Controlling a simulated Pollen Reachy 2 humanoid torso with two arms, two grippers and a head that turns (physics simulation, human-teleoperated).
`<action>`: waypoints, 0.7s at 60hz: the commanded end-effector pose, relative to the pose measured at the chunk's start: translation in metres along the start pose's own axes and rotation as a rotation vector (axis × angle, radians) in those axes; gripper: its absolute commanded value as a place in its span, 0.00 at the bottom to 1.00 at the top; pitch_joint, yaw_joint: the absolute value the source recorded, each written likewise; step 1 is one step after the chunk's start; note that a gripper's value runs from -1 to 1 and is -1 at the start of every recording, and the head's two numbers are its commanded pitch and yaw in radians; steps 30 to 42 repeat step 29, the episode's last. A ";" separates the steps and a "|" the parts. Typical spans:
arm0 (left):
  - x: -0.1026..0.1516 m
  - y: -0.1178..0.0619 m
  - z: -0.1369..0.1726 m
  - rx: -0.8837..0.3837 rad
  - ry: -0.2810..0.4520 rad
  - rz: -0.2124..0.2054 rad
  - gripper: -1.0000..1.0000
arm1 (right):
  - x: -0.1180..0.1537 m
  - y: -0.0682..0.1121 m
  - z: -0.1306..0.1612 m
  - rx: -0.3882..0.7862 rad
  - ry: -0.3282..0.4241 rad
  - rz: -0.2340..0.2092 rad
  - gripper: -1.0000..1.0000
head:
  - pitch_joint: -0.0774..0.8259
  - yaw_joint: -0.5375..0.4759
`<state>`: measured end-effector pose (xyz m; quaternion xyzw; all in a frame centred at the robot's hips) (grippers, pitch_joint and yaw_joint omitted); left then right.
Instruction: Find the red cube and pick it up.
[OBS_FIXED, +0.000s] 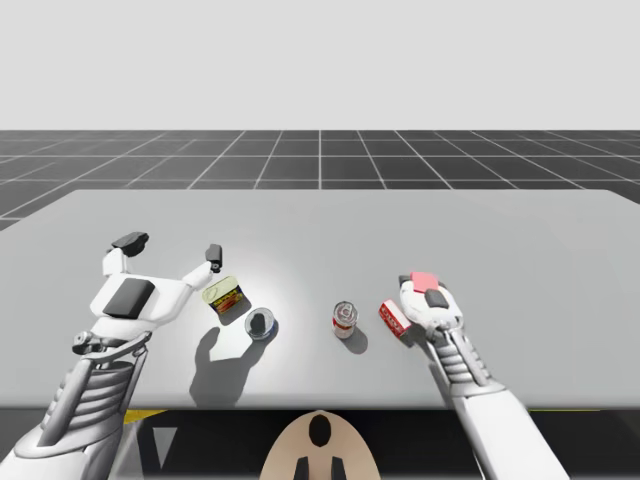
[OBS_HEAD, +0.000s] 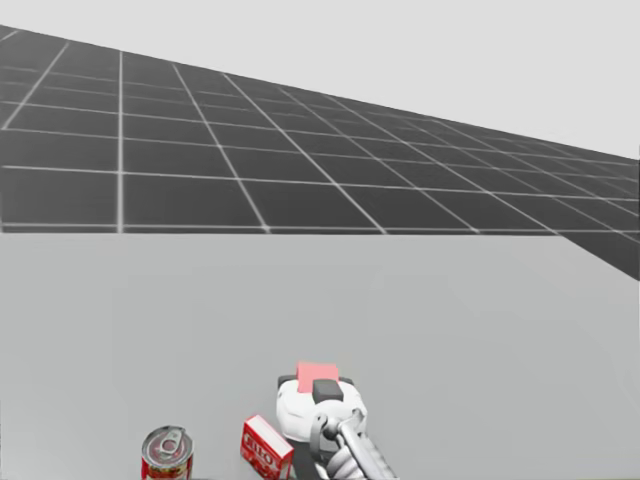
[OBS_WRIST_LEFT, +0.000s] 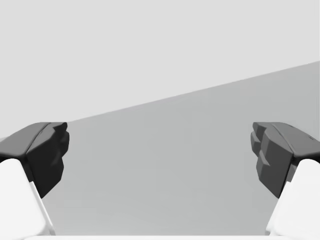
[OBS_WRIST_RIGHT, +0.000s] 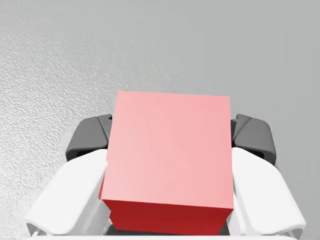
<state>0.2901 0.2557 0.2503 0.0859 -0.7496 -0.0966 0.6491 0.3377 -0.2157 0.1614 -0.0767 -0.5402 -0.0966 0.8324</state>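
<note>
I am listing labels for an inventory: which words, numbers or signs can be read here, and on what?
No text reads clearly.
red box: white lettering, too small to make out.
red can: label print, too small to make out.
yellow flat tin: print, too small to make out.
red cube: plain faces, no marks.

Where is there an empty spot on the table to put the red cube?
The far table beyond my right pincer holding the red cube is bare, and its right side too. Crowded: the near strip with yellow tin, red can, red box.
</note>
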 end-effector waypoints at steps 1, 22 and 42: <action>0.000 0.001 0.000 0.005 -0.003 -0.002 0.00 | 0.000 0.015 0.017 0.063 0.085 -0.049 1.00 | 0.40 0.13; -0.001 0.001 -0.001 0.011 -0.006 -0.005 0.00 | 0.109 0.013 0.102 0.145 -0.261 -0.051 1.00 | 0.39 0.12; -0.001 0.001 -0.001 0.011 -0.007 -0.005 0.00 | 0.141 0.013 0.136 0.163 -0.401 -0.024 1.00 | 0.39 0.11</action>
